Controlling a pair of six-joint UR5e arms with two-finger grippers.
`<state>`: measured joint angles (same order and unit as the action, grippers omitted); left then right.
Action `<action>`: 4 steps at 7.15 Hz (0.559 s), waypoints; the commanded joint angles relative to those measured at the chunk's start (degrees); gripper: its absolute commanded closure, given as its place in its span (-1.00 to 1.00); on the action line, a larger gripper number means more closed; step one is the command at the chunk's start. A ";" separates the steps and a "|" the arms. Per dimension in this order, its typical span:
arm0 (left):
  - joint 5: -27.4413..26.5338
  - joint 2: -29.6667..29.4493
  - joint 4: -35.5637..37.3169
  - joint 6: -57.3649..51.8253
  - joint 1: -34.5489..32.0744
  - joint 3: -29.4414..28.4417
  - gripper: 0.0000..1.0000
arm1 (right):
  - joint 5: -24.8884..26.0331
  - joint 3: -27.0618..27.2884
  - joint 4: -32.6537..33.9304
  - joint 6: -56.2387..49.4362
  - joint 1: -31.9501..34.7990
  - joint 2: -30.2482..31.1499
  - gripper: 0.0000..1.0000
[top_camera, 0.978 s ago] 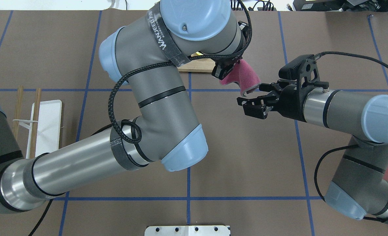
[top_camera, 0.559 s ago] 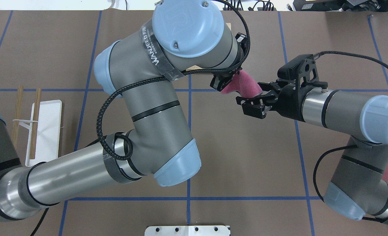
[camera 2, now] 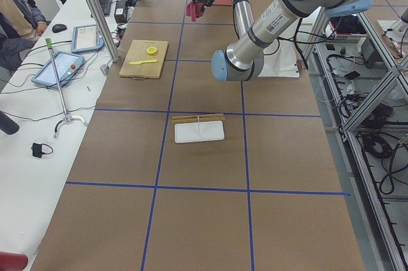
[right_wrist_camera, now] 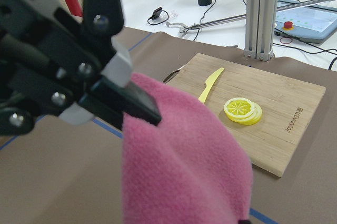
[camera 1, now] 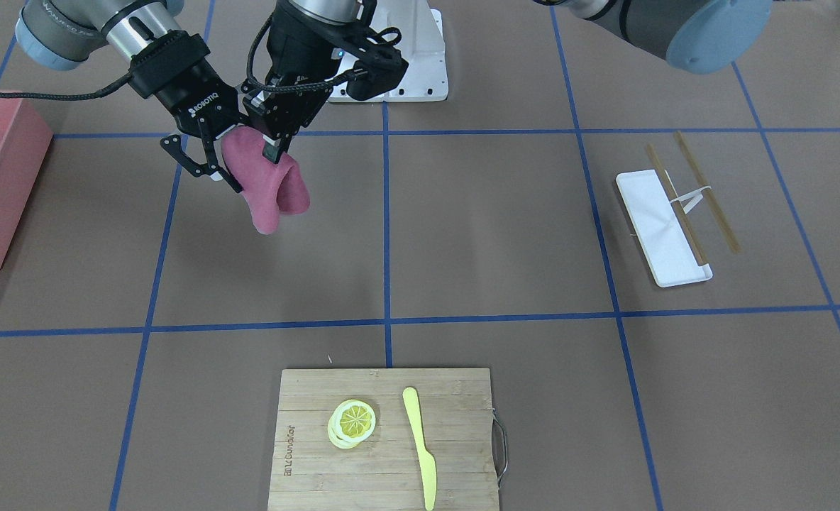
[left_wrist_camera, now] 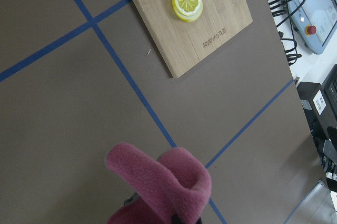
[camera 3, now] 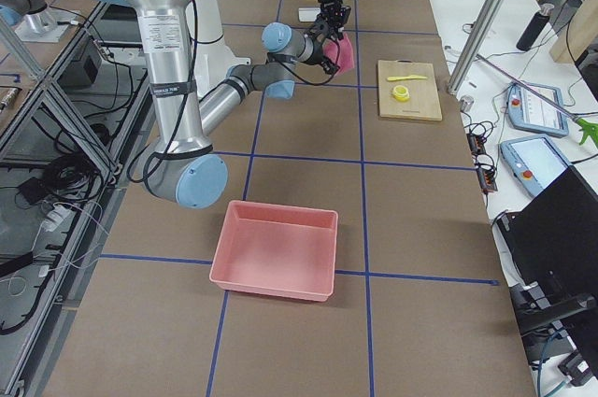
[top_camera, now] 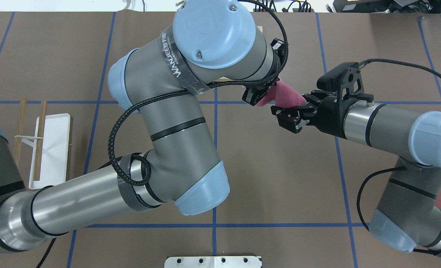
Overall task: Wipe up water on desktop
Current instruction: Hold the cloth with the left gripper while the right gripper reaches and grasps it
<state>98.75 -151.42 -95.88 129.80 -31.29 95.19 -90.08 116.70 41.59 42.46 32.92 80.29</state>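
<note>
A pink cloth (camera 1: 267,188) hangs folded above the brown desktop (camera 1: 498,213). My left gripper (camera 1: 272,145) is shut on its upper edge. It also shows in the overhead view (top_camera: 285,96), the left wrist view (left_wrist_camera: 163,182) and the right wrist view (right_wrist_camera: 179,155). My right gripper (camera 1: 203,163) is open right beside the cloth, its fingers against the cloth's side; in the overhead view (top_camera: 285,117) it sits just below the cloth. I see no water on the desktop.
A bamboo cutting board (camera 1: 384,440) with lemon slices (camera 1: 352,420) and a yellow knife (camera 1: 420,447) lies at the operators' edge. A white tray (camera 1: 661,227) with chopsticks (camera 1: 704,191) lies on my left. A pink bin (camera 3: 276,252) stands on my right.
My left arm has brought the cloth nearer and to the right, up to the right gripper's fingers. The right gripper has shifted a little and stayed open.
</note>
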 commanded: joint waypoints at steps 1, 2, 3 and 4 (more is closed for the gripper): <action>0.04 -0.01 -0.27 -0.16 0.00 -0.01 1.00 | -0.10 0.11 -1.15 0.34 -0.05 0.74 1.00; 0.04 0.07 -0.36 -0.33 0.00 -0.10 1.00 | -0.10 0.11 -2.12 0.69 -0.05 1.35 1.00; 0.04 0.16 -0.44 -0.68 0.00 0.25 1.00 | -0.10 0.11 -2.21 0.87 -0.13 1.36 1.00; 0.04 0.51 -0.36 -1.21 0.00 1.39 -0.03 | -0.10 0.11 -2.21 0.87 -0.05 1.44 1.00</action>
<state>98.79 -151.21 -96.26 129.11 -31.29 95.64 -90.17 116.80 39.56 43.22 32.83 81.58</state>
